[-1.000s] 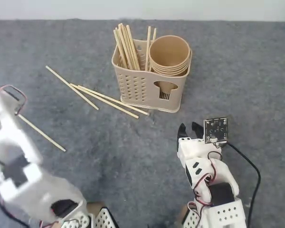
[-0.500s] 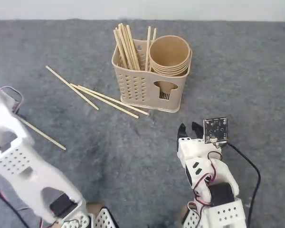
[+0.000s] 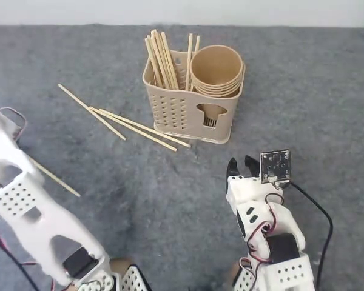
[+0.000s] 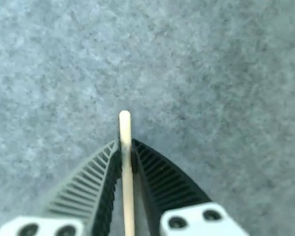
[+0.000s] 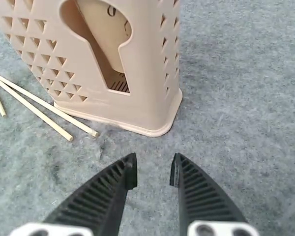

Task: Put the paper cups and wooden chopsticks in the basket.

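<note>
**Change.** Over the last second the left arm [image 3: 24, 206], well to the left of the basket [image 3: 182, 112], has changed its pose and now reaches down to the counter [image 3: 303, 91]. The single chopstick [image 3: 56, 180] under it has shifted a little. Its free end now lies slightly further from the basket than before. The left tool [image 4: 125, 143] is clamped on this chopstick near its end, with the stick running between the two ribbed fingers and its tip sticking out past them. The right arm has not moved. The right tool [image 5: 153, 167] hangs just in front of the basket, parted and holding nothing.

**Meaning for the task.** In my judgement the grasp is made and the lift has not yet begun. The carry to the basket is not yet done. The stacked paper cups [image 3: 216, 66] already sit in the basket's right part, and a bundle of chopsticks [image 3: 161, 57] stands in its left part. Three loose chopsticks [image 3: 130, 126] lie on the counter just left of the basket, their near ends close to its foot. Counting the held one, four sticks are outstanding.

**Markings.** A small dark print shows on a cup through the basket's front opening, but it is too cut off to read. No other label or writing is legible.
</note>
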